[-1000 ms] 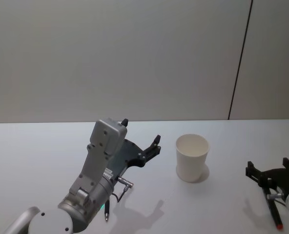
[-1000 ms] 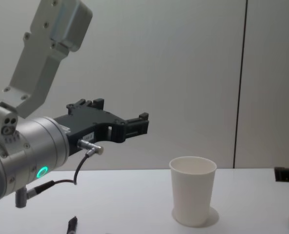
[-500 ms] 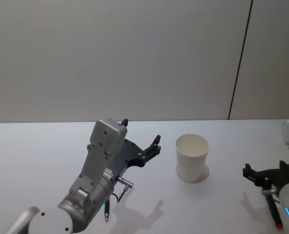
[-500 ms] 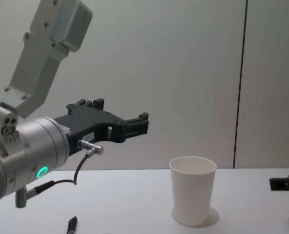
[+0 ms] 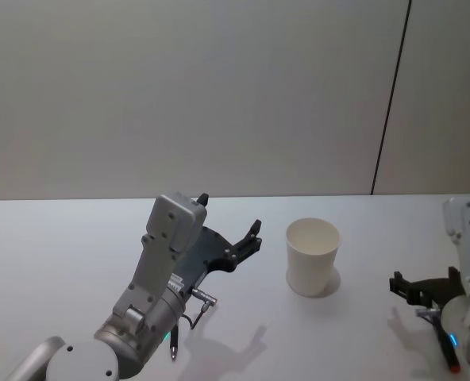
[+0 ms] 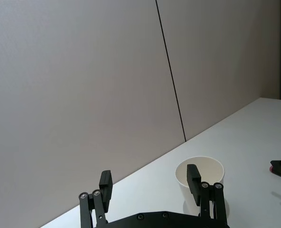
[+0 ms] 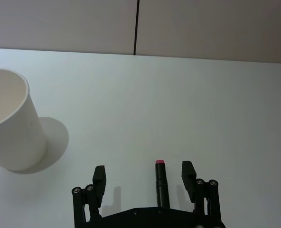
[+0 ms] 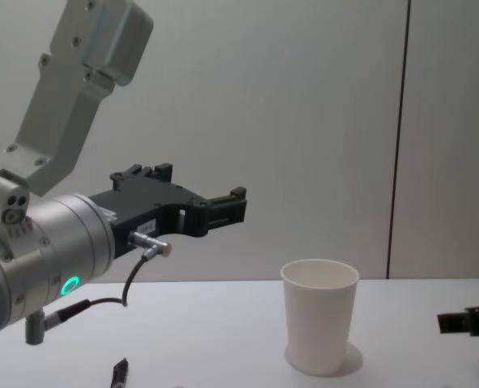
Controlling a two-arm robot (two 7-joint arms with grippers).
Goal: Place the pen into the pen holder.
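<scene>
- Two grippers were in sight above a white table (image 5: 60, 238), with a plain grey wall behind it.
- The pen holder (image 5: 313, 255), a plain white paper cup, stood upright near the middle of the table with nothing visible inside it.
- The left gripper (image 5: 230, 212) hung in the air at about 9 o'clock from the cup, well above the tabletop, pointing towards the cup. Its fingers were spread wide and gripped nothing.
- The right gripper (image 7: 143, 169) was low over the table at about 4 o'clock from the cup and apart from it. Its fingers (image 7: 99, 174) were also spread wide and had hold of nothing.
- The red-tipped pen (image 7: 161, 183) lay flat on the table in the gap between those fingers, nearer one finger than the other and touching neither. Its red end pointed away from the wrist.
- A second, dark pen (image 5: 172, 345) lay on the table at about 8 o'clock from the cup, under the left arm, with no gripper touching it.
</scene>
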